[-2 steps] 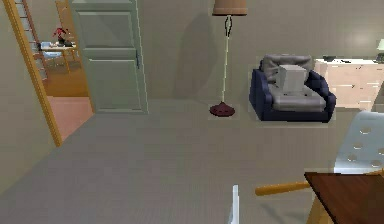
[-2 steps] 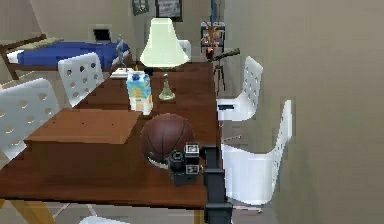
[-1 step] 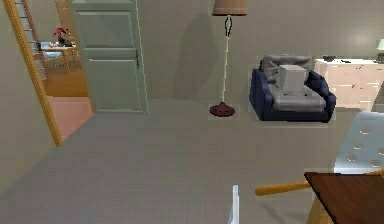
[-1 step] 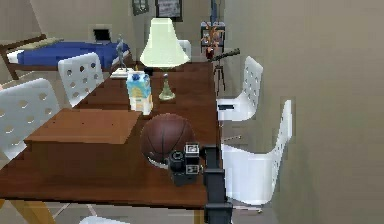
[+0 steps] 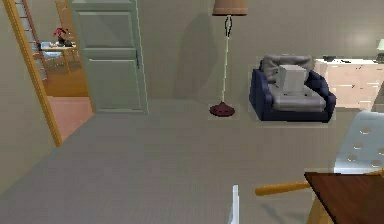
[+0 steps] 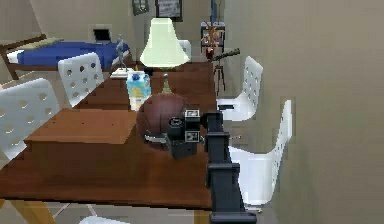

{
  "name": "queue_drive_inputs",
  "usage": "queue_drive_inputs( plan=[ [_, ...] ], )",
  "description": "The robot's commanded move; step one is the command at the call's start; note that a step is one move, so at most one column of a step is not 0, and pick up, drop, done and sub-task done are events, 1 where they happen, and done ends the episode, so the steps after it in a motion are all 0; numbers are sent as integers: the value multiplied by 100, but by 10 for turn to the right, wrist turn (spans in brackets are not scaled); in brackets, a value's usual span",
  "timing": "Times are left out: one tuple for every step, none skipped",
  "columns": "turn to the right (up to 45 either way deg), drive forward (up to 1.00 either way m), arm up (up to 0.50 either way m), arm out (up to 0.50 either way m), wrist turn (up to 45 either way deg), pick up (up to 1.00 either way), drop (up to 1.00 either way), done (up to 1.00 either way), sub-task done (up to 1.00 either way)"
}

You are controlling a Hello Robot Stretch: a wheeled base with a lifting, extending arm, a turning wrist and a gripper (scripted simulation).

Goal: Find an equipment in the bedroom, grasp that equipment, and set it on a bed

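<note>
The armchair [image 5: 292,104] is navy, the table [image 6: 90,150] brown, the ball [image 6: 157,115] seemingly maroon.

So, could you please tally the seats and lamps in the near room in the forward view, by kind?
floor lamp: 1
blue armchair: 1
white chair: 1
table lamp: 1
Total: 4
What stands in the room past the doorway is too small to count.

The wooden table [image 6: 90,128] bears a brown ball [image 6: 158,112], a lamp [image 6: 162,45] and a bottle [image 6: 138,88].
</note>
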Motion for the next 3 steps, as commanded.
queue_drive_inputs(
  plan=[
    [0, 0, 10, 0, 0, 0, 0, 0, 0],
    [0, 0, 0, 0, -450, 0, 0, 0, 0],
    [0, 0, 0, 0, -450, 0, 0, 0, 0]
  ],
)
